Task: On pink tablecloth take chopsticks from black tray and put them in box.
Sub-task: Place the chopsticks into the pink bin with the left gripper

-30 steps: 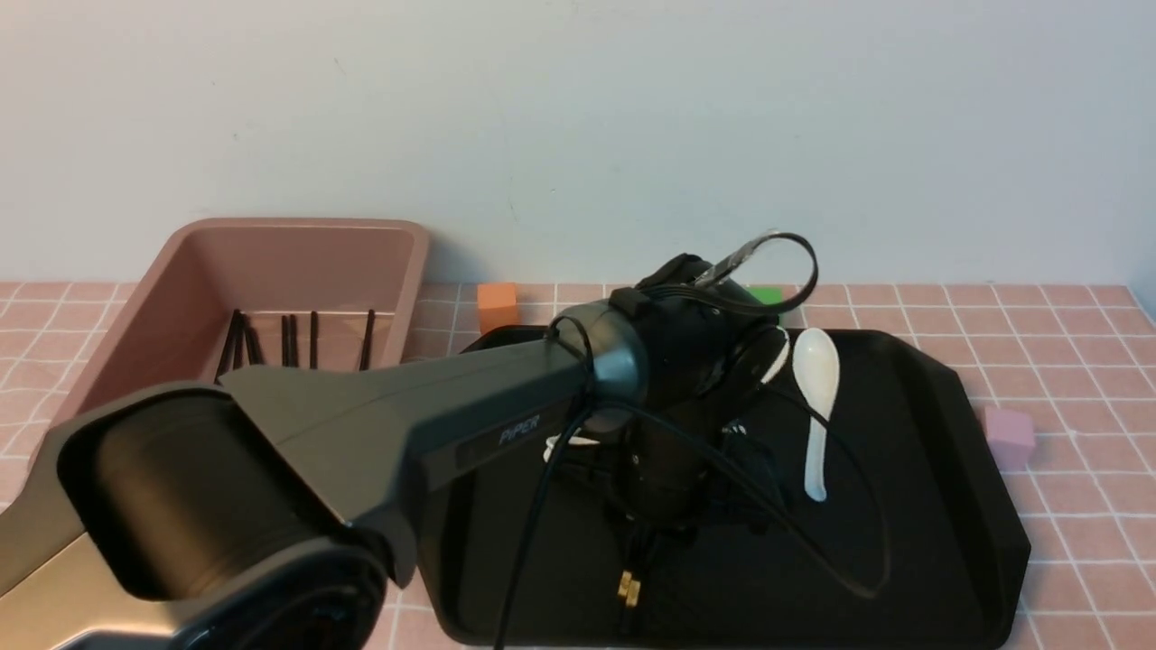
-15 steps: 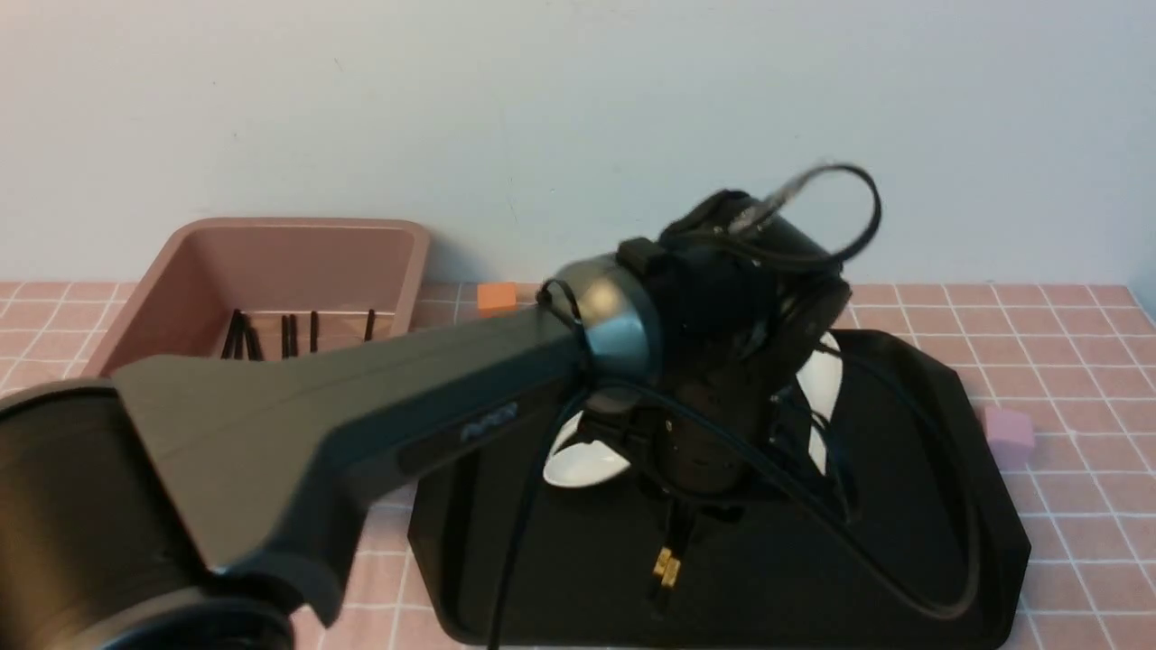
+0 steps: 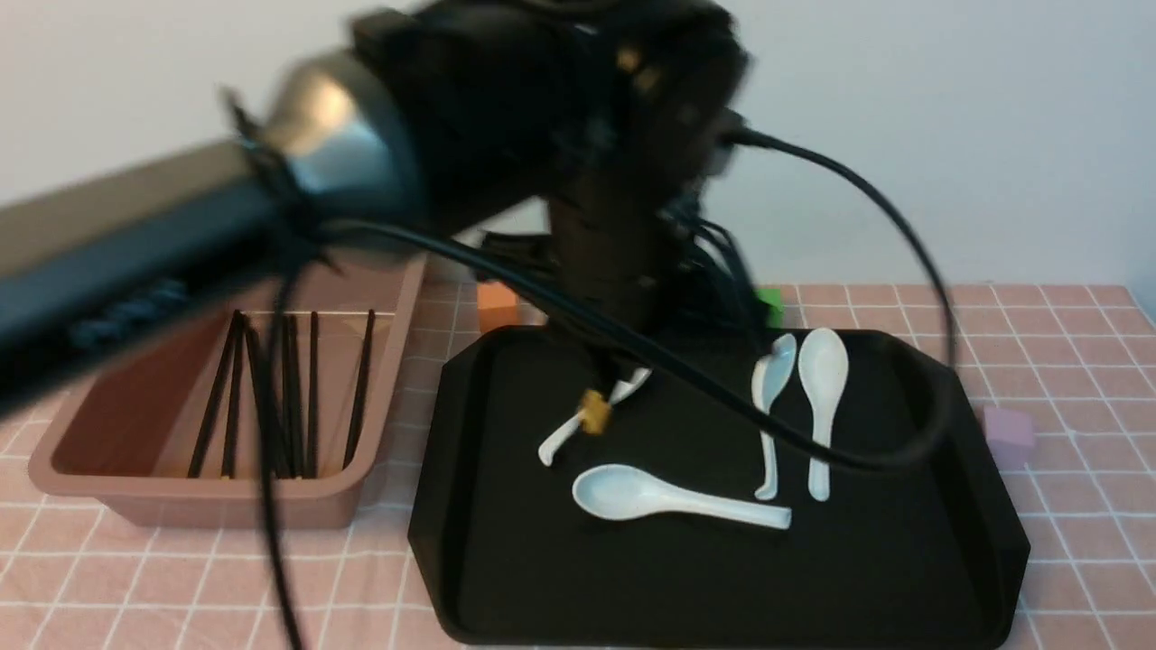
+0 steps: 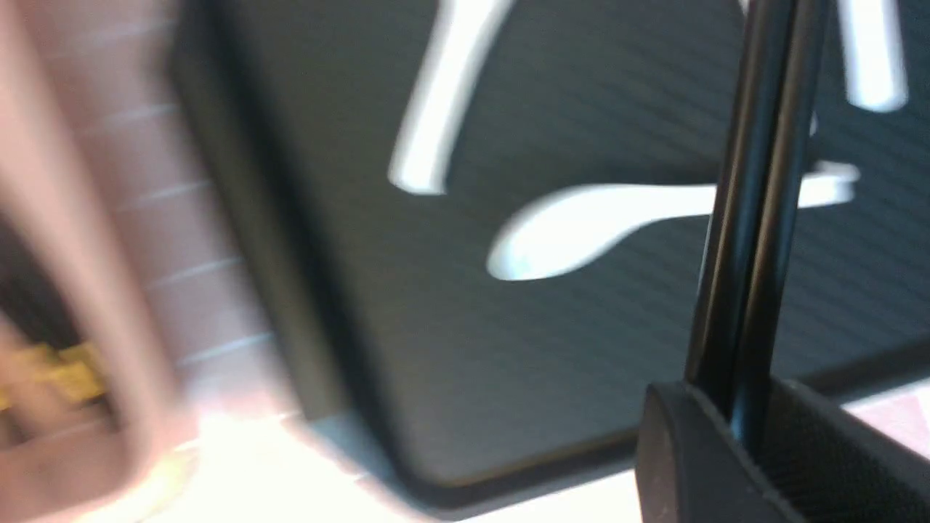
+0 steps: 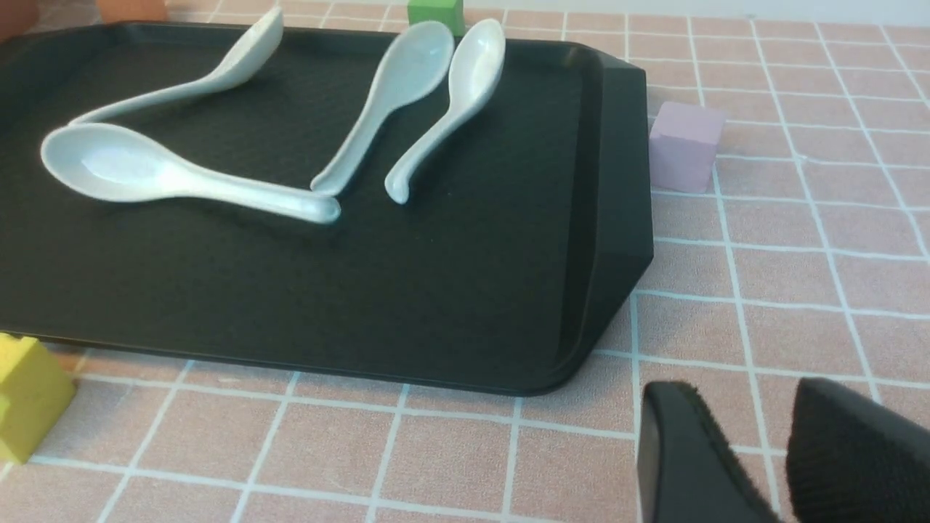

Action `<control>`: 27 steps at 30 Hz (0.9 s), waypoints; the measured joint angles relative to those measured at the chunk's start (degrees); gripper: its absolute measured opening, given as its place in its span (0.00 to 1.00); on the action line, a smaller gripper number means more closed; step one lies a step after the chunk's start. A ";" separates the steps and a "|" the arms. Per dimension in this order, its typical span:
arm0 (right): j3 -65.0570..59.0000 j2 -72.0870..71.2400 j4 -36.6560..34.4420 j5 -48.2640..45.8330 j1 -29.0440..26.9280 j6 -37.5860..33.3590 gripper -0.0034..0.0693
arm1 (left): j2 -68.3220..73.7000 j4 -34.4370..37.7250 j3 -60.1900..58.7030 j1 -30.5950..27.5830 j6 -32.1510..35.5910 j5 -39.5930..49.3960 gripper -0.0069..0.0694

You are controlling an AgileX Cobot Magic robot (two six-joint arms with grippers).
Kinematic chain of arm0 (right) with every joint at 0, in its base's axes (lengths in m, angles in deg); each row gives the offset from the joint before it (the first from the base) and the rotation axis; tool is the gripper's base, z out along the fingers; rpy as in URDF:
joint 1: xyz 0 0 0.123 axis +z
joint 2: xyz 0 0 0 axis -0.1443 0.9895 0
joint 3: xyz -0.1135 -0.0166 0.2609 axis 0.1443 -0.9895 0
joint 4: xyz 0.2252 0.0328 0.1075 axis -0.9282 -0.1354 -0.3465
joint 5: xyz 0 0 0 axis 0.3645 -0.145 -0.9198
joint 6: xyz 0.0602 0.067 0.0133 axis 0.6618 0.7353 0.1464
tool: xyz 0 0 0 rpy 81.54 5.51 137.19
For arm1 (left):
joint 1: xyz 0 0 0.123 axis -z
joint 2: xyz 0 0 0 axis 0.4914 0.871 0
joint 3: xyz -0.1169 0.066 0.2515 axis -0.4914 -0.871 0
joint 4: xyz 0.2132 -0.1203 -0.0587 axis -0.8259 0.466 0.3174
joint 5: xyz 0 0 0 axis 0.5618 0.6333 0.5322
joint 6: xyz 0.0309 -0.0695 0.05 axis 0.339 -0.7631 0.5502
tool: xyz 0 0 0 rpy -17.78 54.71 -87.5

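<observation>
My left gripper (image 4: 741, 410) is shut on a pair of black chopsticks (image 4: 755, 218), held up in the air over the black tray (image 3: 722, 578). In the front view the blurred left wrist hides the jaws, and only the chopsticks' gold-banded ends (image 3: 593, 417) hang out below it, above the tray's far left part. The pink-brown box (image 3: 226, 506) stands left of the tray on the pink tablecloth (image 3: 1084, 361), with several more chopsticks (image 3: 312, 397) lying in it. My right gripper (image 5: 755, 418) is open and empty, low over the cloth off the tray's corner (image 5: 617, 269).
Several white spoons (image 3: 668, 501) lie on the tray. Small cubes sit around it: orange (image 3: 495, 302) and green (image 3: 769, 302) behind, lilac (image 3: 1009, 433) to the right, yellow (image 5: 25, 396) by the front edge. A wall closes the back.
My left arm has lifted the chopsticks off the tray and swung up and leftward, towards the box. The spoons it covered now show.
</observation>
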 joint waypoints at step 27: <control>0.00 0.00 0.00 0.00 0.00 0.00 0.38 | -2.30 2.00 -21.50 -33.83 3.03 -15.48 0.46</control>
